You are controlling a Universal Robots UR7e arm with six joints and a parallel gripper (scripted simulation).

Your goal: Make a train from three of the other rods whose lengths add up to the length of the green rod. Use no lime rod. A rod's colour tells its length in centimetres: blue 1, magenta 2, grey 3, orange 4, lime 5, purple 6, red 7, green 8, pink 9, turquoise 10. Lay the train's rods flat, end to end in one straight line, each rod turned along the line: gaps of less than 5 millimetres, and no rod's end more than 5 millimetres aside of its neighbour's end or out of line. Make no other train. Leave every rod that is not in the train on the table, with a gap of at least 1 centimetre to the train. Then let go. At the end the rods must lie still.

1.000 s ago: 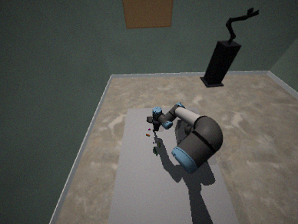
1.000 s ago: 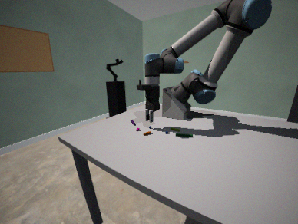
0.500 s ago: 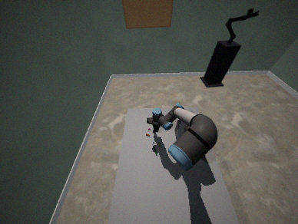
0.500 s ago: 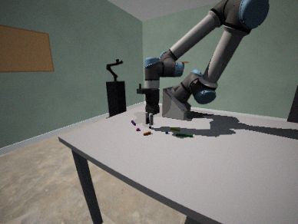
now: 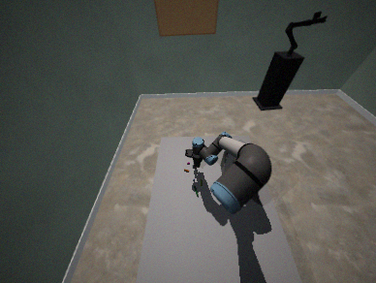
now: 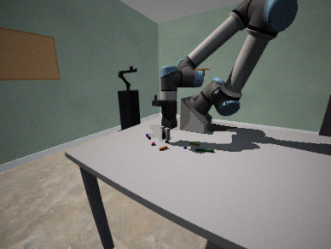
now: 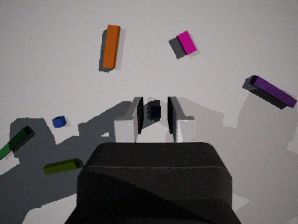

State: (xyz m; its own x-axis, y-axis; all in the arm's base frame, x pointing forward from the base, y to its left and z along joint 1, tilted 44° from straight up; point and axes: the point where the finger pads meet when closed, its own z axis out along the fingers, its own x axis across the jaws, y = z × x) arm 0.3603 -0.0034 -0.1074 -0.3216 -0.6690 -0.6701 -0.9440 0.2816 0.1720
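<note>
My gripper points straight down, low over the table, and is open. A small blue rod lies between its fingers with a slight gap on each side. In the wrist view an orange rod lies ahead to the left, a magenta rod ahead to the right and a purple rod at the far right. A second blue rod, the green rod and a lime rod lie to the left, partly in shadow. In the exterior view the gripper stands near the orange rod.
The arm's grey base block stands on the table behind the rods. The near table edge lies well away from the rods. A black pedestal with a dark arm stands on the floor beyond the table.
</note>
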